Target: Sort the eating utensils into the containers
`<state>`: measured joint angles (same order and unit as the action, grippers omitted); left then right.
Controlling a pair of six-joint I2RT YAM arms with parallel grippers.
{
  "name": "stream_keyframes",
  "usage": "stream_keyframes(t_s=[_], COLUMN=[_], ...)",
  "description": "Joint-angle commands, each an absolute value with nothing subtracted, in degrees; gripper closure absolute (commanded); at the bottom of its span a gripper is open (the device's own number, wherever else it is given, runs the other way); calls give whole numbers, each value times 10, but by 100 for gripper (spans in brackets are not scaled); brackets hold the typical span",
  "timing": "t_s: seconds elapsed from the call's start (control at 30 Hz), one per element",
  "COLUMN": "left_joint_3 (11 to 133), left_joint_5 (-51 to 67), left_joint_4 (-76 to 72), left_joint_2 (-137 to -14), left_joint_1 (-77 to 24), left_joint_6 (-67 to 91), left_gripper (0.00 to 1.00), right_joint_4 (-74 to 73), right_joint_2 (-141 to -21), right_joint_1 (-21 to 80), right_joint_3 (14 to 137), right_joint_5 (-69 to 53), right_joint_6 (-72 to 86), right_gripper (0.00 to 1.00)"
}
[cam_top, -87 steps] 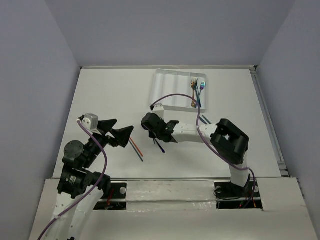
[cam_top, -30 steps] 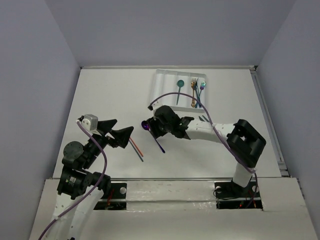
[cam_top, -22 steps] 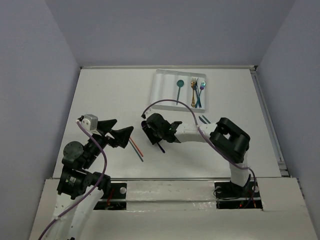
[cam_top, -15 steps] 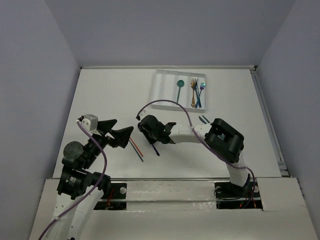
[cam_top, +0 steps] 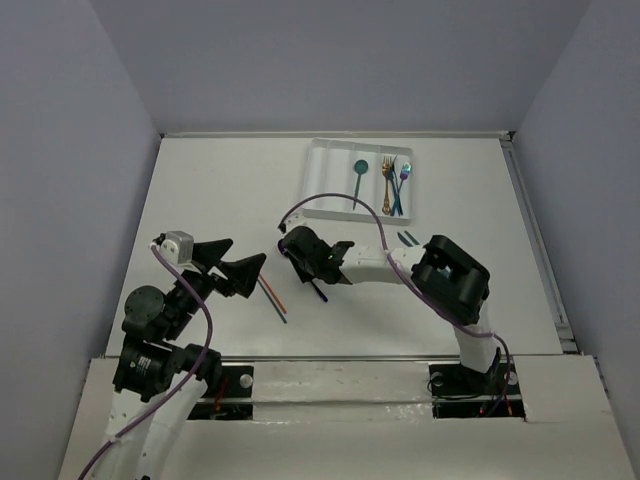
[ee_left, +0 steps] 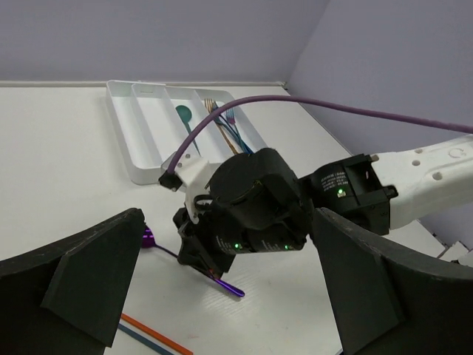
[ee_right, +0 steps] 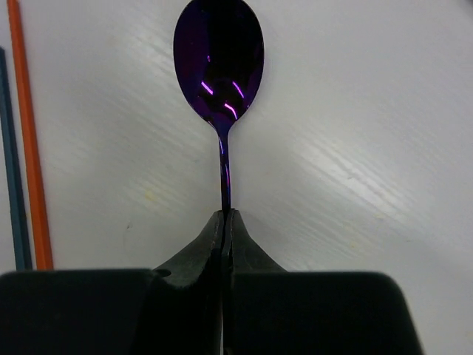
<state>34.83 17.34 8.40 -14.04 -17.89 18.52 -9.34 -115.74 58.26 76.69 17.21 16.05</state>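
Purple spoon [ee_right: 219, 66]: bowl points straight away from right hand [ee_right: 224, 217] pinching handle.

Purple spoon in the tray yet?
No, the purple spoon is out on the white table, its handle pinched in the shut right gripper.

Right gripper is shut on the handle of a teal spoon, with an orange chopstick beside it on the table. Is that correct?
Not quite: the colour is wrong. The right gripper is shut on the handle of a purple spoon, not a teal one, as the right wrist view shows. The rest holds: an orange chopstick lies beside it on the table.
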Motion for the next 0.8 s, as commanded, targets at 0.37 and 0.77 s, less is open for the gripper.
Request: stream_keyframes(t_s=[0.37, 0.77], left_joint_3=[344, 344], left_joint_5=[171, 173], left_joint_4=[56, 56], left_joint_2=[-139, -142], left_joint_1=[-179, -179], left_joint_6=[182, 181], left_gripper=[1, 1], right_joint_4=[25, -25], right_joint_2=[-1052, -1211], right_joint_1=[335, 227], right_joint_3=[822, 983], right_joint_5=[162, 124], right_joint_6=[243, 281], right_gripper=[100, 100])
